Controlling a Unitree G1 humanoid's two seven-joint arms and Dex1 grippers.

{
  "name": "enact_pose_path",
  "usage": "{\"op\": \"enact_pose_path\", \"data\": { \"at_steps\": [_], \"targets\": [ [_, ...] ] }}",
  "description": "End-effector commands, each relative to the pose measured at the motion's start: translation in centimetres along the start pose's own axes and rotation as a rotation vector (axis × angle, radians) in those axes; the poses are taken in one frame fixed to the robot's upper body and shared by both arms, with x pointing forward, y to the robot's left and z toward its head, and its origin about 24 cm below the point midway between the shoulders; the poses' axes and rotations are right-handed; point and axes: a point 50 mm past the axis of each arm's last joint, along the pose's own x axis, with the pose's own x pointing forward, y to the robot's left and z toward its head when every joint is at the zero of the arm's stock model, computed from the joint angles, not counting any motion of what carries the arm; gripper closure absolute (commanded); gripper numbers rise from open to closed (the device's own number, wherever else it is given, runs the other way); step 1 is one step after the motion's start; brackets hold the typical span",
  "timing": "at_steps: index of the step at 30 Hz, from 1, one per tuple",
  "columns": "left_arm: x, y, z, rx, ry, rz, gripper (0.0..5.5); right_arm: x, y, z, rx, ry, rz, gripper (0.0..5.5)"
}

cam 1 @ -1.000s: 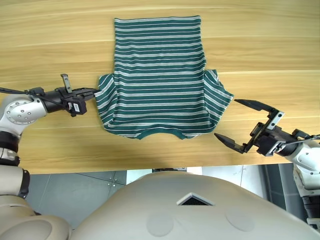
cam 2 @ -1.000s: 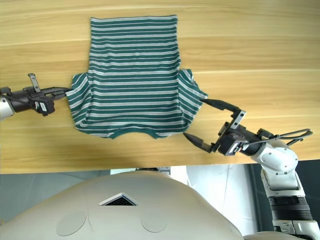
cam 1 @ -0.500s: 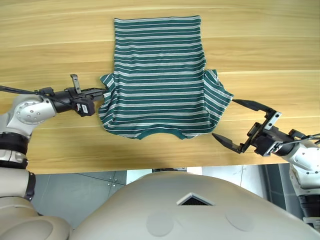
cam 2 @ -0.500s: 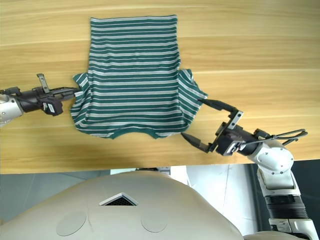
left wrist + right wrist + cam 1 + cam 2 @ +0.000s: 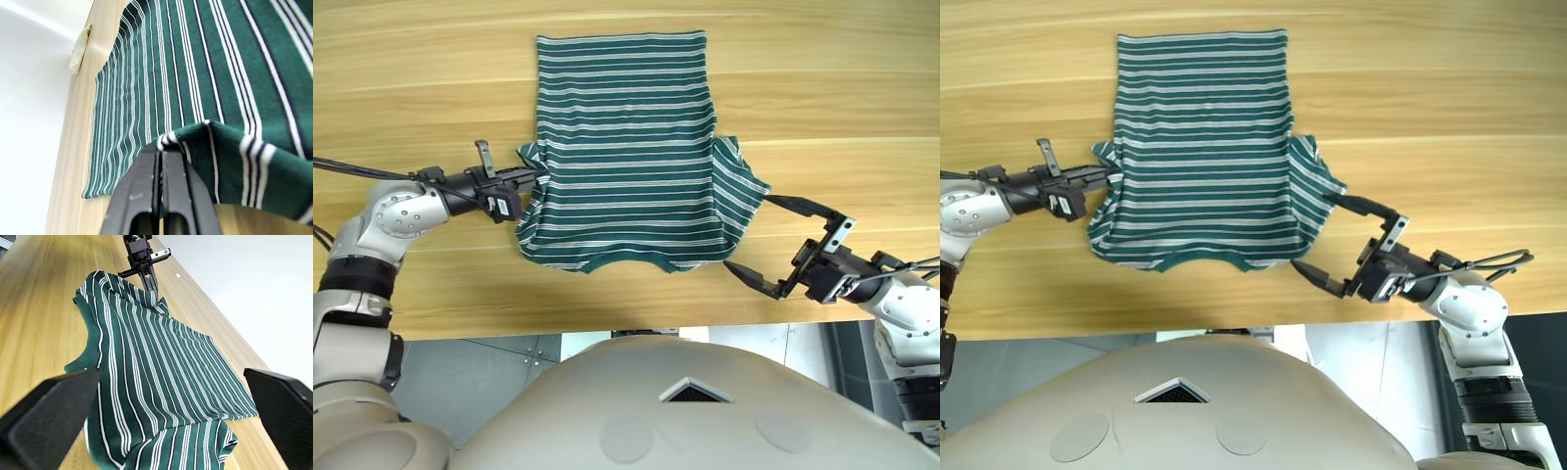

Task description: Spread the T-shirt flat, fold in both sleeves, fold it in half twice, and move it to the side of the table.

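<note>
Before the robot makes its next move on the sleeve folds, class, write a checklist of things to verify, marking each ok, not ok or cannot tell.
1. Left end effector shut on the left sleeve: ok, the fingers pinch its edge.
2. Left sleeve laid down on the T-shirt: not ok, it is held up at the shirt's left edge.
3. Right end effector open and apart from the cloth: ok.
4. Right sleeve folded in: not ok, it sticks out to the right.
5. Shirt body flat on the table: ok.
6. Grip firm enough not to slip: cannot tell.
</note>
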Motion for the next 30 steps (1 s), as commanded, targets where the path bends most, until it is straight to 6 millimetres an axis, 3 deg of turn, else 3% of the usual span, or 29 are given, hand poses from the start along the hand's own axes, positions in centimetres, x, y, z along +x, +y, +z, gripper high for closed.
{"op": "enact_pose_path", "data": {
  "at_steps": [1, 20, 30],
  "targets": [
    [0.9, 0.2, 0.2, 0.008, -0.006, -0.011, 5.46, 0.3, -0.2, 0.0, -0.007, -0.002, 0.001, 0.10],
    [4.6, -1.2, 1.2, 0.004, -0.053, -0.045, 5.46, 0.3, 0.0, 0.0, -0.006, -0.002, 0.005, 0.10],
    [5.0, -2.5, 0.6, -0.021, -0.018, -0.137, 5.46, 0.3, 0.1, 0.0, -0.002, -0.004, 0.003, 0.10]
  ]
}}
